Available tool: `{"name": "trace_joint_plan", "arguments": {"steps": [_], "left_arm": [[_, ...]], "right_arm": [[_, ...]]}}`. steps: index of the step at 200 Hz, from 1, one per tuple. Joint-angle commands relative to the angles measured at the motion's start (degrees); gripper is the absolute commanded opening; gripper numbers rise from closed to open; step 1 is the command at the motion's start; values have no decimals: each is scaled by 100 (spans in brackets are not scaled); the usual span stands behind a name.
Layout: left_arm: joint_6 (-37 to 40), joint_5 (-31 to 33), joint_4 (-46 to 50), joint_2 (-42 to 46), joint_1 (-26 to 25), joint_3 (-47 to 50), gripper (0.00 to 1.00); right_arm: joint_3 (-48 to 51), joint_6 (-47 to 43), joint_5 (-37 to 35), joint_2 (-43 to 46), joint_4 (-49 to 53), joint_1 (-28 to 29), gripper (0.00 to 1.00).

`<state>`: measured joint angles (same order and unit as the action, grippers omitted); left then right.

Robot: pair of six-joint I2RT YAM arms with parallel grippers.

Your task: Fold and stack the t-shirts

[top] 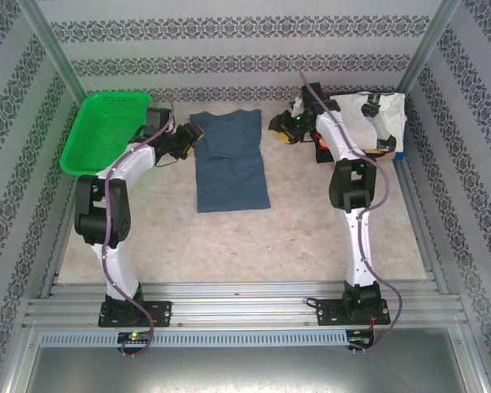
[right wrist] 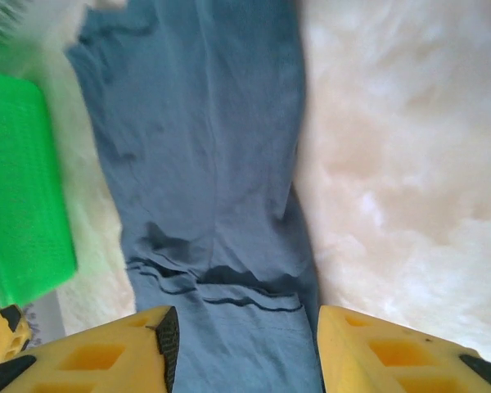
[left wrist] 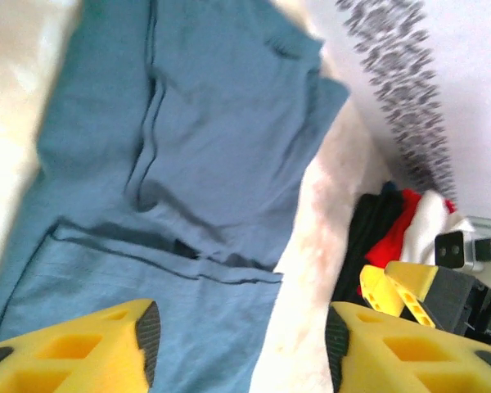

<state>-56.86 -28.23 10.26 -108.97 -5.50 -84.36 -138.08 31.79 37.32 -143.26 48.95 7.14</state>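
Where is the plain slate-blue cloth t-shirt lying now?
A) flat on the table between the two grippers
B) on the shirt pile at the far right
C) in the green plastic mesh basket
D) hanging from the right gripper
A: the slate-blue t-shirt lies spread on the table, with the left gripper and right gripper open at either side of it.

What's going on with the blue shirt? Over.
Both jaws open, empty. Blue t-shirt lies flat, centre. Green basket left, shirt pile right, neither touching it.

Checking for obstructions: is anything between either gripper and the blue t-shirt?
Nothing visible does. The slate-blue t-shirt lies uncovered on the table, the open left gripper by its left edge, the open right gripper off its right side.
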Motion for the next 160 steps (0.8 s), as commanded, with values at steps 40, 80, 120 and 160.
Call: {"name": "trace_joint_plan", "arguments": {"steps": [40, 80, 120, 160], "left_arm": [[956, 276, 1377, 1944, -247, 1006, 62], [693, 195, 1376, 3114, -754, 2947, 63], [123, 285, 619, 3340, -1162, 4048, 66], [-52, 482, 347, 2971, -1265, 4190, 66]], "right_arm": [[3568, -537, 457, 2787, -513, 10, 59], [6083, -450, 618, 3699, -1508, 387, 63], [7132, 80, 800, 3703, -2571, 605, 62], [7093, 20, 662, 3457, -2408, 784, 62]]}}
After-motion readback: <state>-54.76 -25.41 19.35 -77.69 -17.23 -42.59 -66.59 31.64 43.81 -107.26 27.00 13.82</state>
